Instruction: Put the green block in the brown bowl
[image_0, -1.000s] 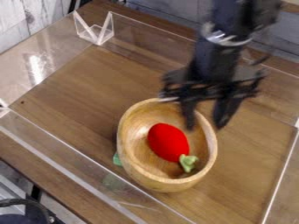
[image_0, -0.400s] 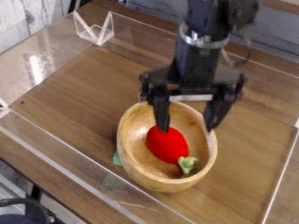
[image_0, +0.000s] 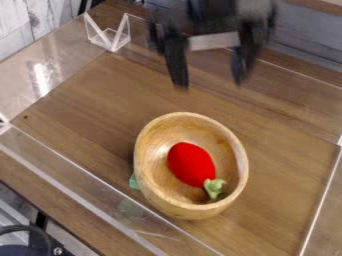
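Note:
The brown bowl, wide, wooden and thick-rimmed, sits on the wooden table at lower centre. A red toy lies in its middle. At the toy's lower right, inside the bowl, is a small green piece that I take for the toy's leafy top. My gripper hangs high above the bowl's far side, blurred. Its two dark fingers point down and stand wide open, with nothing between them.
Clear plastic walls ring the table; the front one runs along the lower left. A small clear stand is at the back left. A faint green patch shows at the bowl's outer left edge.
The gripper has risen from just over the bowl to well above it and drifted left, its fingers spreading wider. The bowl, the red toy and the green piece have not moved.

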